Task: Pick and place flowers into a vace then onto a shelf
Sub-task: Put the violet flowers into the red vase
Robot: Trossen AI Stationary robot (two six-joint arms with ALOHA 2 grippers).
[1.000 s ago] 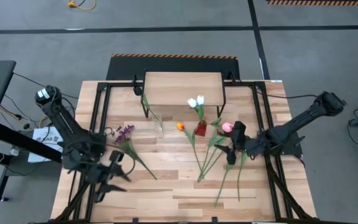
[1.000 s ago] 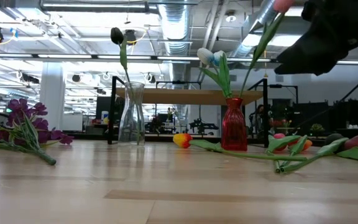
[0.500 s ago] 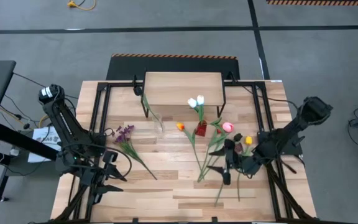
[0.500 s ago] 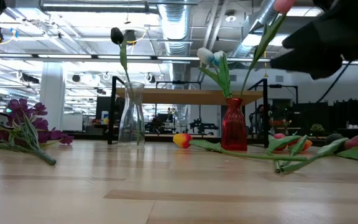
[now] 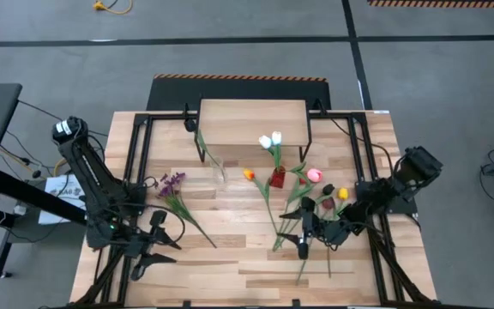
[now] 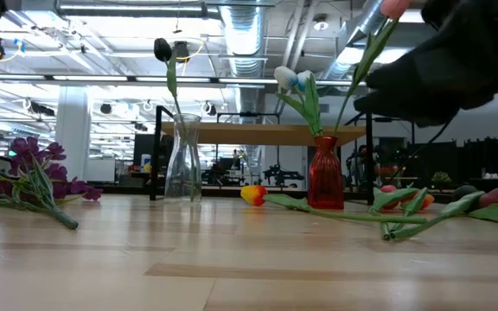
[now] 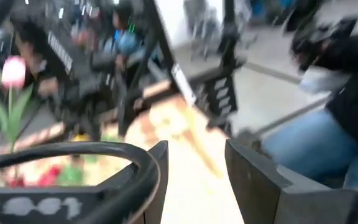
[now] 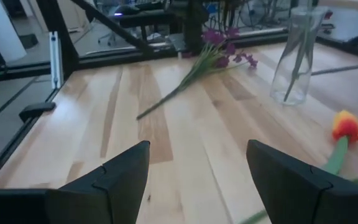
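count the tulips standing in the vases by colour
dark tulip: 1, in the clear vase
white tulips: 2, in the red vase
pink tulip: 1, in the red vase
total: 4

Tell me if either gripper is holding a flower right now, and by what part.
Neither holds anything. The right gripper is open and empty above the loose flowers; the left gripper is open and empty at the table's front left.

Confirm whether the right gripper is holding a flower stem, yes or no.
No: in the right wrist view the right gripper has its fingers spread wide, with only bare wooden tabletop between them.
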